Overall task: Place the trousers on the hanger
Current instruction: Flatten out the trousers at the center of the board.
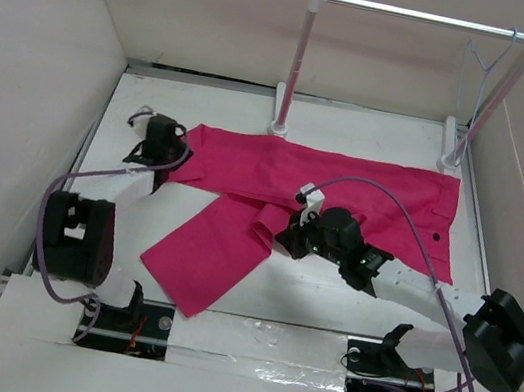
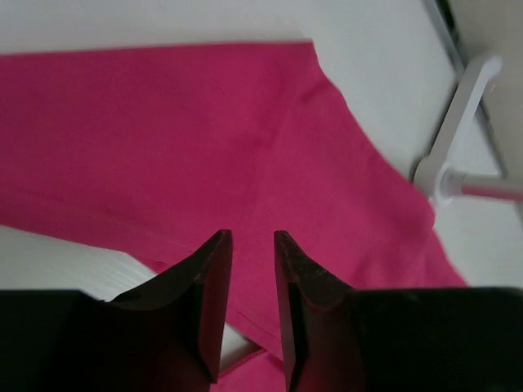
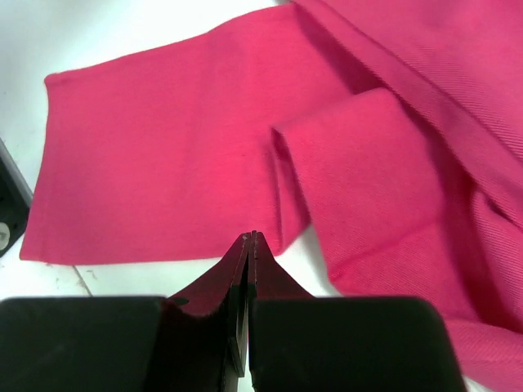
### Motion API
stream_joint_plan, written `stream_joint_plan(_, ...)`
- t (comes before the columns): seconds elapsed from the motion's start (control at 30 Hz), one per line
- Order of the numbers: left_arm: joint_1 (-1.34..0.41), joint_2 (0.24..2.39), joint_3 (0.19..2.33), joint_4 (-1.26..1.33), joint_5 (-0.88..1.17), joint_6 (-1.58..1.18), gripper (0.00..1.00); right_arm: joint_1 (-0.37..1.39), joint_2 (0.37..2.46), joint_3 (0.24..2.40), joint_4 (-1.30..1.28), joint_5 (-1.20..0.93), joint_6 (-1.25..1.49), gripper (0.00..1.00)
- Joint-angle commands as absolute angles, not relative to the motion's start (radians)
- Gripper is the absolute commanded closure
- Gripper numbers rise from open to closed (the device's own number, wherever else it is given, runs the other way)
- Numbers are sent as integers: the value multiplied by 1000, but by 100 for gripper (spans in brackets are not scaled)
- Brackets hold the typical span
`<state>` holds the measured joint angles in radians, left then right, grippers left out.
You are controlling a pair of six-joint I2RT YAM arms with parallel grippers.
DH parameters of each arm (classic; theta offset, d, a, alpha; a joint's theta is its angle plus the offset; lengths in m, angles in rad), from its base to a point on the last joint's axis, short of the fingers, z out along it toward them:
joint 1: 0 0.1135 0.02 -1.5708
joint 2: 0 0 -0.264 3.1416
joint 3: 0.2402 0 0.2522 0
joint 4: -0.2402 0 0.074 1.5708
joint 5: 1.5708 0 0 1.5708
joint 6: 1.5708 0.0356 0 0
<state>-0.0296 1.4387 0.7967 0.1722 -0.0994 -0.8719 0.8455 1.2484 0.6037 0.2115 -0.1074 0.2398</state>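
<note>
The magenta trousers [image 1: 345,185] lie flat across the table, waistband at the right. One leg stretches left and the other folds down toward the front [image 1: 204,267]. The pale wire hanger [image 1: 486,65] hangs at the right end of the rack bar. My left gripper [image 1: 178,153] hovers over the hem end of the far leg; in the left wrist view it [image 2: 249,234] is open above the trousers [image 2: 163,122], nothing between the jaws. My right gripper [image 1: 285,241] sits at the fold of the near leg. In the right wrist view it [image 3: 252,235] is shut, empty, at the edge of the trousers [image 3: 163,163].
A white-poled rack with a silver bar [image 1: 426,16] stands at the back of the table, its feet near the trousers' far edge; one foot [image 2: 458,139] shows in the left wrist view. White walls close in the table on both sides.
</note>
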Motion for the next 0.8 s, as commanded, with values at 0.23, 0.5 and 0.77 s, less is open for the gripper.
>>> stream_joint_plan(0.23, -210, 1733, 1112, -98, -288, -703, 64, 864, 1221, 583, 219, -74, 224, 91)
stream_joint_plan(0.5, -255, 1781, 1117, -158, -394, -647, 55, 855, 1155, 534, 218, -15, 201, 83)
stream_joint_plan(0.77, -285, 1825, 1146, -209, -431, -603, 55, 854, 1172, 497, 279, -43, 210, 82)
